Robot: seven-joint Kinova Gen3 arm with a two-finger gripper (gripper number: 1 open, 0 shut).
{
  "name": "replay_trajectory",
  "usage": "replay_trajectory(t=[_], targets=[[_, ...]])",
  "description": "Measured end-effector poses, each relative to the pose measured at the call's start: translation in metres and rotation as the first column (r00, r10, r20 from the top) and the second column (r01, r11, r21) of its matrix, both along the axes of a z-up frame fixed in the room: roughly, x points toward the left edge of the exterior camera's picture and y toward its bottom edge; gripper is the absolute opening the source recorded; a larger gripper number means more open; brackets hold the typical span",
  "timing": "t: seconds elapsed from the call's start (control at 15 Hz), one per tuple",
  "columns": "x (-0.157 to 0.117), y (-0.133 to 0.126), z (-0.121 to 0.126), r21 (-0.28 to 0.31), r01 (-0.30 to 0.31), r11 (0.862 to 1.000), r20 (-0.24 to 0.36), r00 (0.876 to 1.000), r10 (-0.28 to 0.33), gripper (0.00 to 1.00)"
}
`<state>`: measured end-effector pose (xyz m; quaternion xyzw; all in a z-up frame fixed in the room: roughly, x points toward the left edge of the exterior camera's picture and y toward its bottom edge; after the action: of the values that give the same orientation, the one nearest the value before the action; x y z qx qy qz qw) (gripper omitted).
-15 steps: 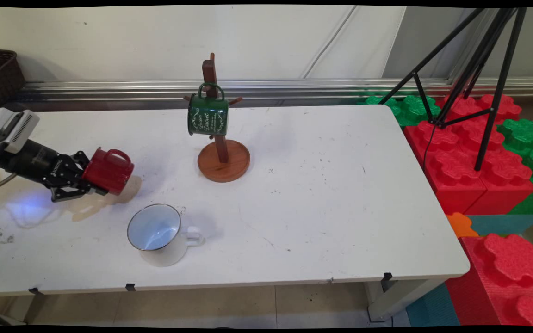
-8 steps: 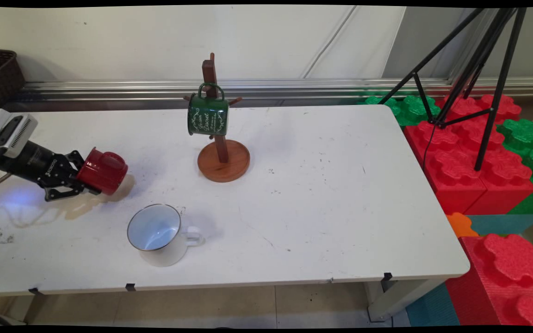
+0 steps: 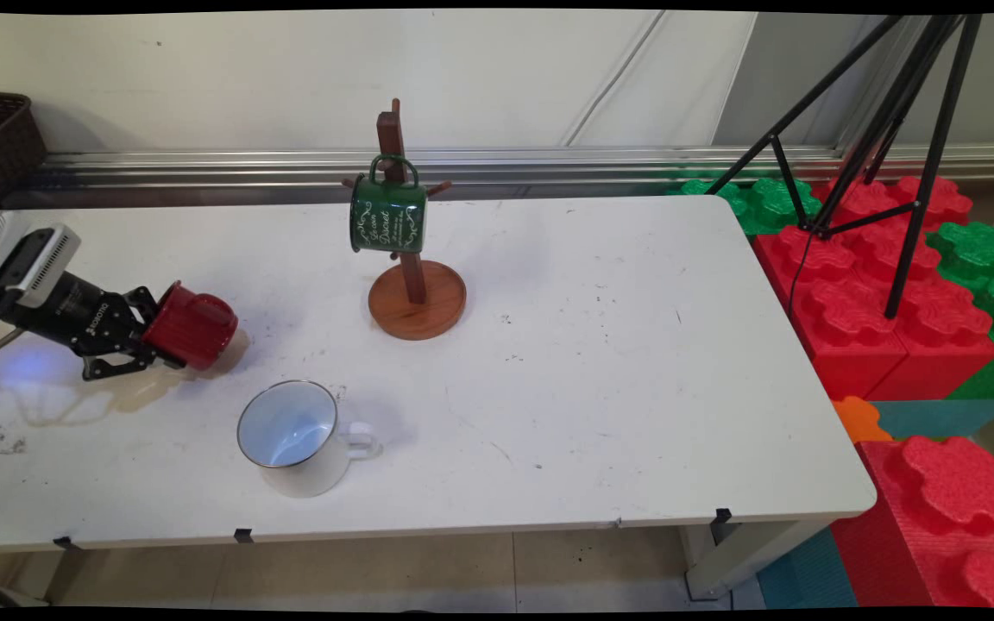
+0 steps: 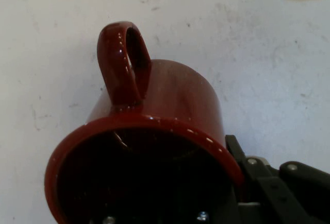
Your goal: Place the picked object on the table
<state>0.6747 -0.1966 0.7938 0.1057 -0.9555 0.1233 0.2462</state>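
Gripper (image 3: pixel 154 338) is clamping the red mug's (image 3: pixel 193 326) rim, left of the mug tree (image 3: pixel 412 285); looks like stiff, slick, light enamel.

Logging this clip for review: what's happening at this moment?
The black two-finger gripper is shut on a glossy red mug, held on its side low over the white table's left part, handle up. A white enamel mug stands nearby. A green enamel mug hangs on the wooden mug tree.
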Motion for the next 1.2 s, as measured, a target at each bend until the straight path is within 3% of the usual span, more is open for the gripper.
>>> replay_trajectory(t=[0.73, 1.2], targets=[[-0.0049, -0.0037, -0.0007, -0.016, 0.056, 0.998, 0.083, 0.995, -0.055, 0.0], [-0.0051, -0.0048, 0.0074, -0.029, 0.088, 0.996, 0.105, 0.991, -0.085, 0.0]])
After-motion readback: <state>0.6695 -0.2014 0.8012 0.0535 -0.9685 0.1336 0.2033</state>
